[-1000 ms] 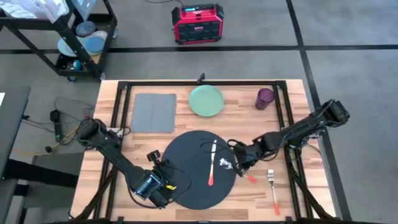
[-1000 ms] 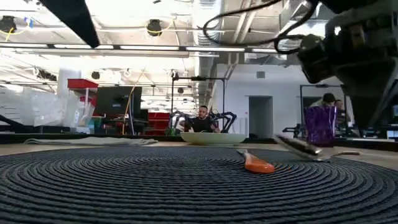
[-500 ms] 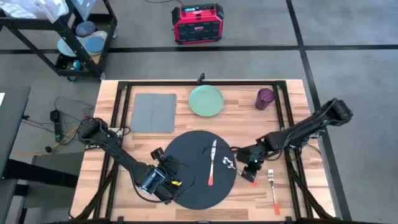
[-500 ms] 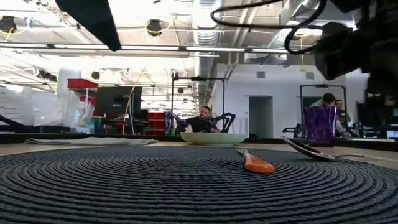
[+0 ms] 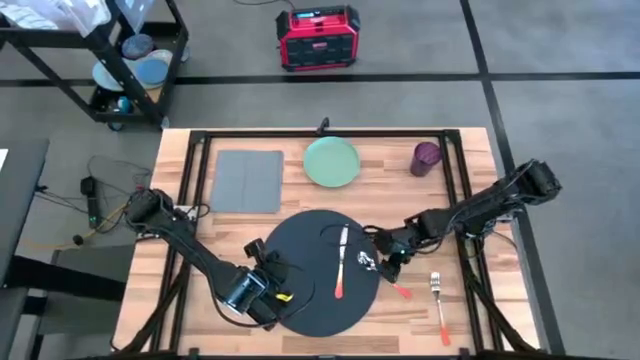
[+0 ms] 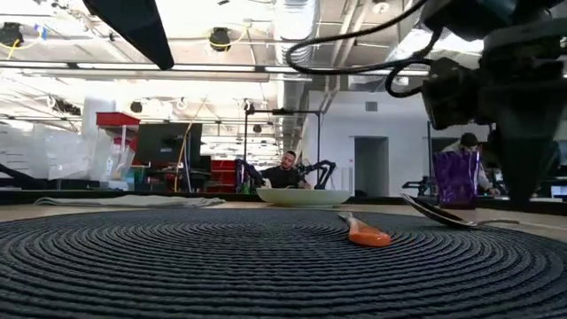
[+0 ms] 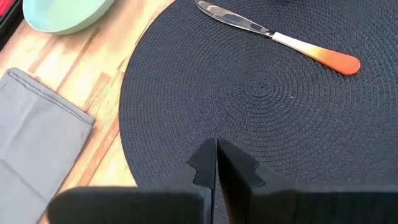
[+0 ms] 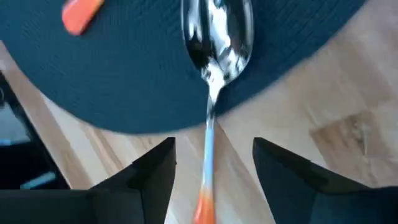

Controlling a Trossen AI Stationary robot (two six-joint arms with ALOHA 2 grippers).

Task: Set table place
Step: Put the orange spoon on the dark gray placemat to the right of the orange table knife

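Light-wood planks edged with thin black framing make up the surface (image 5: 300, 205), standing on grey floor crossed by dark lines. Off its far left corner sits a black wire cart (image 5: 110, 60), and beyond the far edge a red and black box (image 5: 318, 38). On the left lies a grey rectangular napkin (image 5: 248, 181), with the left gripper (image 5: 272, 290) near the front, fingers (image 7: 214, 163) pressed together and empty, over the round black woven placemat (image 5: 322, 270) at the front middle. A pale green plate (image 5: 331, 161) sits behind the mat. An orange-handled knife (image 5: 341, 262) lies on the mat. An orange-handled spoon (image 8: 214, 68) straddles its right rim, between the right gripper's (image 8: 214, 171) spread fingers. Further right are a purple cup (image 5: 426, 157) and an orange-handled fork (image 5: 440, 305).
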